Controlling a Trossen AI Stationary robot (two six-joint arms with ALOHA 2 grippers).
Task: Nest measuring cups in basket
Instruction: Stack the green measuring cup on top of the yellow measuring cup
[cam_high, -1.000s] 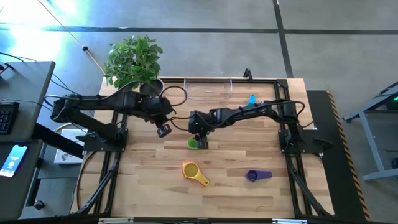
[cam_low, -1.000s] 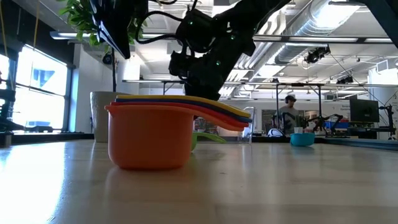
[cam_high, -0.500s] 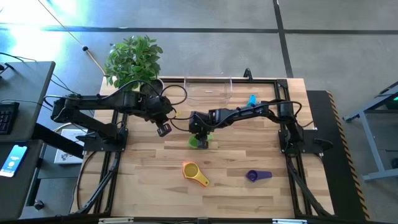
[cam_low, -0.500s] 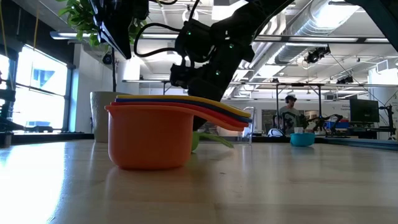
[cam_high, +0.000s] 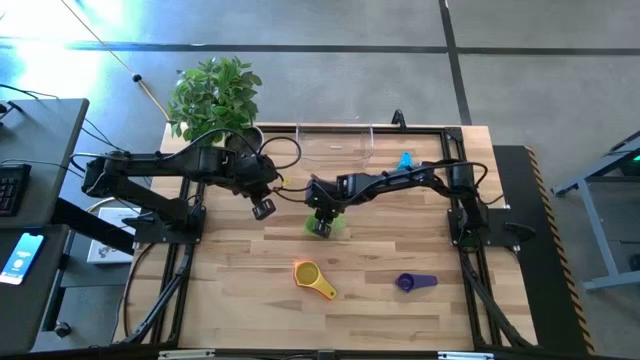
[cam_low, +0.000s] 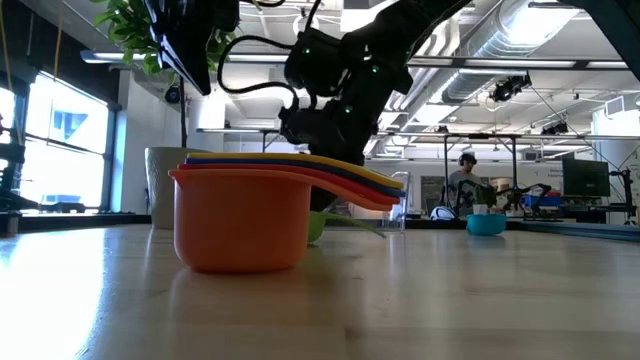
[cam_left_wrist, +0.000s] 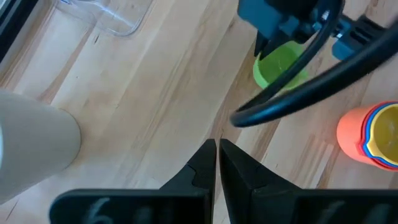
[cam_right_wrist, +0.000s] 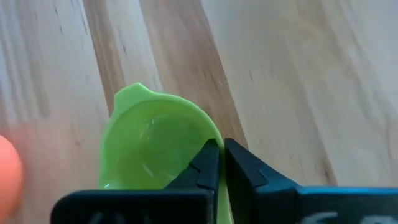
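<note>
The green measuring cup (cam_high: 331, 226) (cam_right_wrist: 152, 146) sits mid-table with my right gripper (cam_high: 321, 223) (cam_right_wrist: 219, 155) shut on it from above. In front of it, an orange cup holds other nested cups (cam_high: 308, 273) (cam_low: 240, 215) and rests on its base. The purple cup (cam_high: 405, 283) lies near the right front. The light blue cup (cam_high: 404, 160) (cam_low: 487, 223) stands at the far right. The clear basket (cam_high: 335, 145) is at the far edge. My left gripper (cam_high: 263, 208) (cam_left_wrist: 217, 155) hovers shut, left of the green cup (cam_left_wrist: 281, 65). My right gripper pinches the green cup's wall at the rim (cam_right_wrist: 219, 140). One finger (cam_right_wrist: 206, 158) is over the bowl's inside and the other (cam_right_wrist: 242, 165) is outside. The fingers point down from above. The low view shows the cup (cam_low: 314, 228) low by the table, its handle (cam_low: 355, 224) sticking out sideways.
A white pot with a leafy plant (cam_high: 215, 90) (cam_left_wrist: 31, 143) stands at the far left corner beside the basket (cam_left_wrist: 112, 15). Black frame rails border the table. Bare wood lies between the basket and the green cup. People and workbenches show in the room beyond.
The green cup has shifted a little toward the table's right under my right gripper. Its handle dipped and now slopes down toward its tip. My left gripper has kept still.
</note>
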